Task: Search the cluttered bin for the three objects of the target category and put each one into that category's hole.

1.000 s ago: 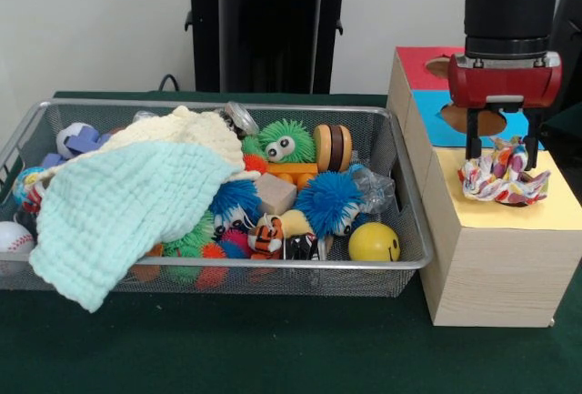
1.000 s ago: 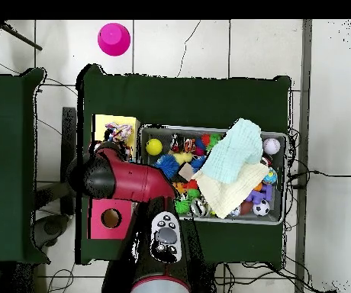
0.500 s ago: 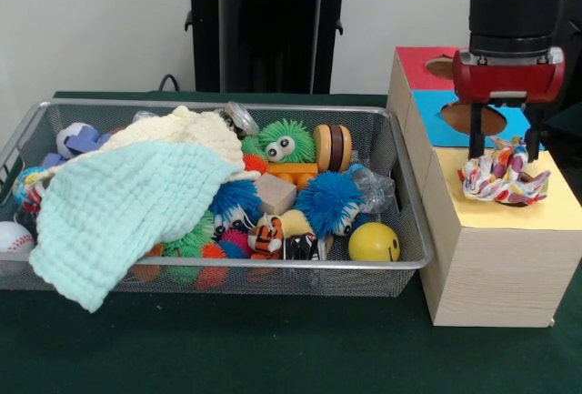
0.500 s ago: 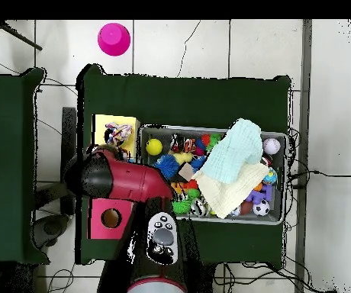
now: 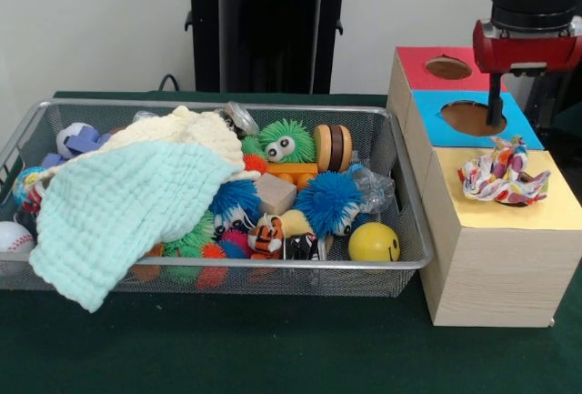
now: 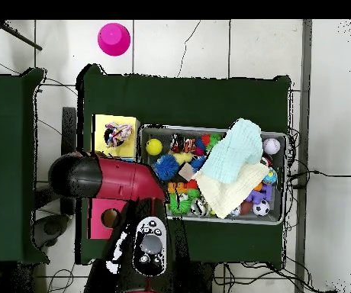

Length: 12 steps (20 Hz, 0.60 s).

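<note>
The green worktop (image 5: 273,358) carries a wire bin (image 5: 400,185) heaped with toys under a pale green cloth (image 5: 118,212). Beside it stands a wooden box (image 5: 491,267) topped with red, blue and yellow panels. A crumpled cloth lies on the yellow panel, touched by nothing. The pincer (image 5: 523,107) is raised above the blue panel's hole (image 5: 473,117); only one finger is seen, so its spread cannot be told.

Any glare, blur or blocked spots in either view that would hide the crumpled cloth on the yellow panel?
Front view: even light, no glare; crumpled cloth sharp and unblocked, with the gripper cut off by the right edge. Overhead view: crumpled cloth small but visible, while the arm covers the box's blue section.
</note>
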Each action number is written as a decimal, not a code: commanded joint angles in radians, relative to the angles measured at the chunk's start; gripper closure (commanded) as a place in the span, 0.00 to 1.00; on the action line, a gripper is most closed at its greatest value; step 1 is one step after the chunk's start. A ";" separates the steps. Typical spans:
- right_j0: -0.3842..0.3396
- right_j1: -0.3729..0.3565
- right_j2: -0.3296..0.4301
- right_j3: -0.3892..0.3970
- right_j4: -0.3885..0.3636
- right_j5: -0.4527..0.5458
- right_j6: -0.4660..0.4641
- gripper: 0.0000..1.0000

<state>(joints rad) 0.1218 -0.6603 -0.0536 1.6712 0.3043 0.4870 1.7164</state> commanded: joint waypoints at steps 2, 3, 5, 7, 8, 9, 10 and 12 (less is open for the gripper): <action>-0.001 -0.017 -0.028 -0.077 0.023 0.124 0.246 0.00; 0.004 -0.022 -0.040 -0.092 0.009 0.128 0.237 0.00; 0.009 -0.025 -0.060 -0.131 -0.022 0.132 0.203 0.00; 0.009 -0.023 -0.073 -0.169 -0.042 0.140 0.173 0.00; 0.005 -0.023 -0.074 -0.184 -0.045 0.152 0.163 0.00; 0.002 -0.023 -0.075 -0.199 -0.049 0.164 0.154 0.00; -0.004 -0.023 -0.076 -0.220 -0.051 0.179 0.145 0.00; -0.009 -0.020 -0.079 -0.249 -0.056 0.206 0.135 0.00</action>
<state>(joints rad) 0.1353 -0.6845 -0.1193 1.5346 0.2942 0.5227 1.7164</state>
